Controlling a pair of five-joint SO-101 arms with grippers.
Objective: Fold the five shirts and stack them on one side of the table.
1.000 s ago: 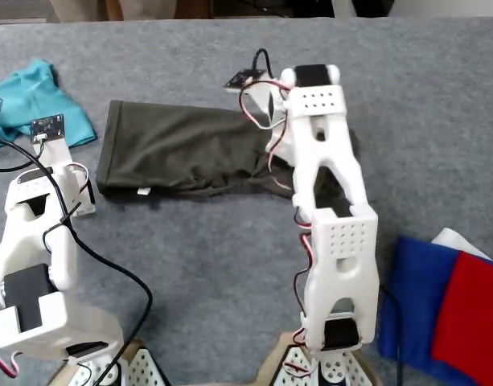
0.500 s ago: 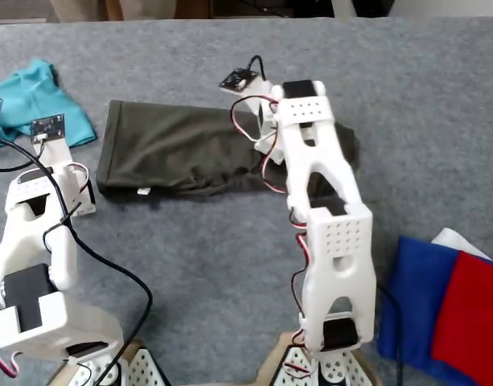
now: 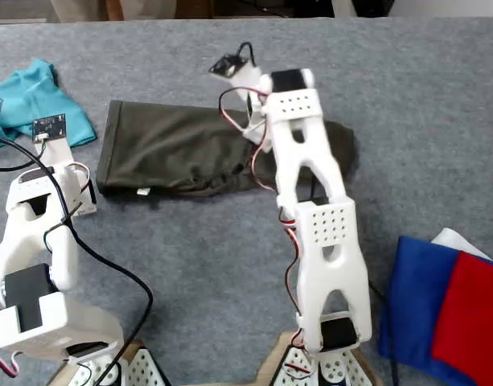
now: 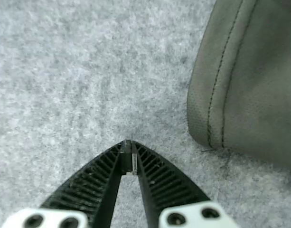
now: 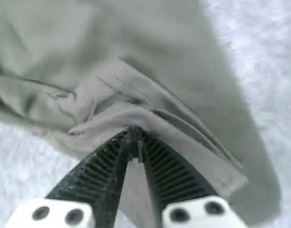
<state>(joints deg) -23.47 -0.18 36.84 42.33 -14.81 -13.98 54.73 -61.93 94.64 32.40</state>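
- Over the olive shirt (image 3: 174,149), which lies rumpled at mid-table, your right arm has swung leftward in the last second
- Your right gripper (image 5: 134,135) is closed, its tips pinching a raised fold of that shirt
- Keep the pinch firm and carry the fold low and straight, so the layer should land flat
- Your left gripper (image 4: 127,152) is closed on nothing, over bare table (image 4: 64,71) just beside the shirt's stitched edge
- A teal shirt (image 3: 37,96) lies well apart, beyond the left arm
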